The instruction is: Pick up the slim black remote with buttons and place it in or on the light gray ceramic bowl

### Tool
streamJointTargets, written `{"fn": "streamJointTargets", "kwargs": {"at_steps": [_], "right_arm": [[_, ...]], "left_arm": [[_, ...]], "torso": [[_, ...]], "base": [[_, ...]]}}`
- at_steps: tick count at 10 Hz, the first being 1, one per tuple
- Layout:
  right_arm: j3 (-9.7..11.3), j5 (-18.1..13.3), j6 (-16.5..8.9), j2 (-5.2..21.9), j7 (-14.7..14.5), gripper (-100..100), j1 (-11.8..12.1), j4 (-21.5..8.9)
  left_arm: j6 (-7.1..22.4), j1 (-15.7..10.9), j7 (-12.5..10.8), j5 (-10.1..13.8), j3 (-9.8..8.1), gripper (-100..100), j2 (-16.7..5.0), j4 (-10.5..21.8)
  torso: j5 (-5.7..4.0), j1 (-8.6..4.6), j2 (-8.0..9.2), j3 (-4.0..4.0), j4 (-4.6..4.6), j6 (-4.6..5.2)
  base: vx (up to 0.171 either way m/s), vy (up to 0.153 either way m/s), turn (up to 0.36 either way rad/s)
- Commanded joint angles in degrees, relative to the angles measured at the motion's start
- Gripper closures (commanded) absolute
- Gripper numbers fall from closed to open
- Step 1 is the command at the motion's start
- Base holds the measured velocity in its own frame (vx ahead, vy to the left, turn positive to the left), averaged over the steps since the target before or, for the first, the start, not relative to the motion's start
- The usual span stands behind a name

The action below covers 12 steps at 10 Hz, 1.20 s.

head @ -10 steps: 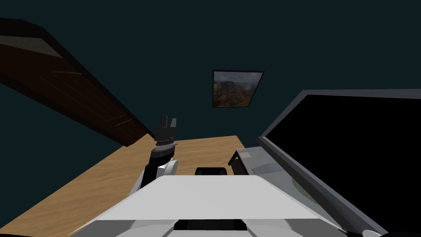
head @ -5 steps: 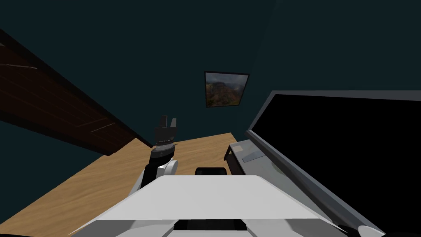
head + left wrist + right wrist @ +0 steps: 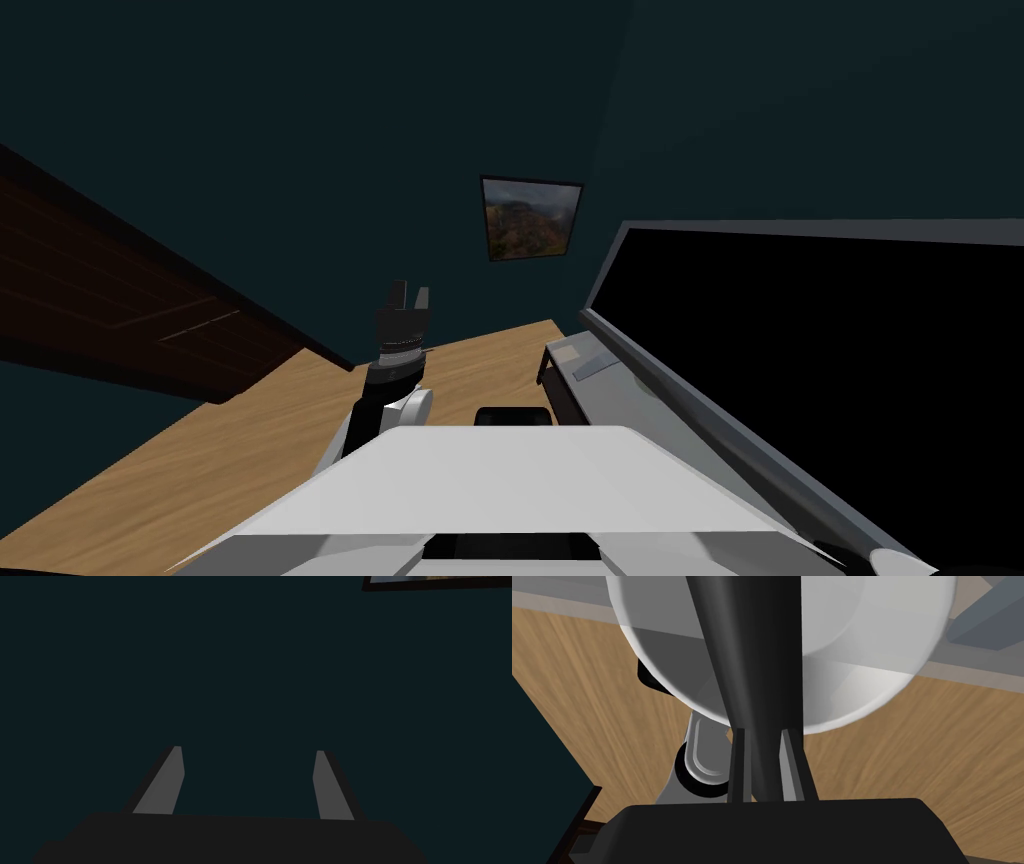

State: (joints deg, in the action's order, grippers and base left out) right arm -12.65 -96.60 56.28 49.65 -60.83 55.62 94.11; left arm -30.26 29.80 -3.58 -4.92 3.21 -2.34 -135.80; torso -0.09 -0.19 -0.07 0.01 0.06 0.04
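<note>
One bowl [image 3: 872, 641] is in sight, pale grey to white and smooth, seen from the right wrist against a grey strip and the wooden floor [image 3: 912, 741]; I cannot tell what it rests on. One remote [image 3: 757, 651], slim and black, crosses in front of the bowl, its long body running away from the right pincer [image 3: 762, 732] past the bowl's near rim. I cannot tell whether it touches the bowl or sits inside it, and no buttons can be made out on the side that faces the camera. The right pincer is narrow, its two fingers [image 3: 738, 766] pressed against the sides of the remote's near end, and it points down towards the floor. The left pincer [image 3: 409, 292] is raised ahead of the left shoulder on a bent arm and points up and forward at the dark wall. Its two fingers [image 3: 160, 786] stand wide apart with nothing between them. In the head view a single grey bench [image 3: 620, 400] stands to the right on the wooden floor, just beside a large black panel [image 3: 820, 370] in a grey frame. One framed picture [image 3: 530, 218] hangs on the wall above the bench's far end, and one dark wooden door [image 3: 110, 300] shows at the left.
</note>
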Motion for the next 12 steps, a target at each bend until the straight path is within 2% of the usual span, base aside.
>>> {"fn": "streamJointTargets", "kwargs": {"at_steps": [1,5,6,7,12], "right_arm": [[0.00,0.00,0.00,0.00,0.00,-100,0.00,0.00],[0.00,-0.02,0.00,0.00,0.02,-100,0.01,0.00],[0.00,-0.02,0.00,0.00,0.02,0,0.01,0.00],[-1.64,0.77,1.22,1.08,0.43,-100,0.85,1.37],[-7.40,3.54,5.49,4.83,1.85,-100,3.77,6.17]], "left_arm": [[0.00,0.00,0.00,0.00,0.00,0,0.00,0.00],[0.00,0.00,0.00,0.00,0.00,0,0.00,0.00],[0.00,0.00,0.00,0.00,0.00,0,0.00,0.00],[0.00,0.00,0.00,0.00,0.00,0,0.00,0.00],[0.00,0.01,0.00,0.00,0.00,0,0.00,0.00]], "torso": [[0.00,0.00,0.00,0.00,0.00,0.00],[0.04,0.13,-0.15,-0.09,-0.04,0.00],[0.04,0.14,-0.16,-0.10,-0.04,0.00],[0.04,0.14,-0.16,-0.10,-0.04,0.00],[0.08,0.26,-0.17,-0.11,-0.05,0.01]], "base": [[-0.006,-0.005,0.004],[0.000,0.000,0.000],[0.000,0.000,0.000],[0.002,0.010,-0.079],[0.004,0.025,-0.091]]}}
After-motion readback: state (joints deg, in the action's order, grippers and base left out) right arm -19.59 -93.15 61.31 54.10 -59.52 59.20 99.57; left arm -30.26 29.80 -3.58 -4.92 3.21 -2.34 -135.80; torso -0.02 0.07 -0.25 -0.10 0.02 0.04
